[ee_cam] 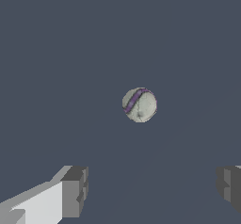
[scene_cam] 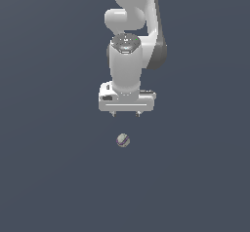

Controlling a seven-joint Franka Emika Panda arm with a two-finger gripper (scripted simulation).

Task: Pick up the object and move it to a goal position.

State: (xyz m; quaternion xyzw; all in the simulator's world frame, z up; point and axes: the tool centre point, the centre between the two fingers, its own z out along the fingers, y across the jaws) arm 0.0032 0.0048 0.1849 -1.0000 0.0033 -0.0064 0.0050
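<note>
Fingers (ee_cam: 75,190) spread wide is what we see first in the wrist view: two grey pads stand far apart at either side of the frame, with nothing between them and nothing held. One finger is shown with its white body running off the picture's corner, while the other is cut by the frame's edge, so we only make out part of its pad. In the exterior view we see just the two tiny fingertips poking out below the gripper (scene_cam: 126,114), set apart from each other, too small for any detail.

Beyond the fingers we find the ball (ee_cam: 140,105), greyish-beige with a purple band curving across it and faint dark patches. It lies free on the dark grey surface (scene_cam: 49,177), touched by nothing. In the exterior view the ball (scene_cam: 123,140) sits just below the gripper in the picture, roughly in line with the gap between the fingertips and clear of them; we cannot tell how high the gripper hangs above the surface.

Farther up, the white arm (scene_cam: 132,21) rises out of the top of the exterior view, its upper part cut off.
</note>
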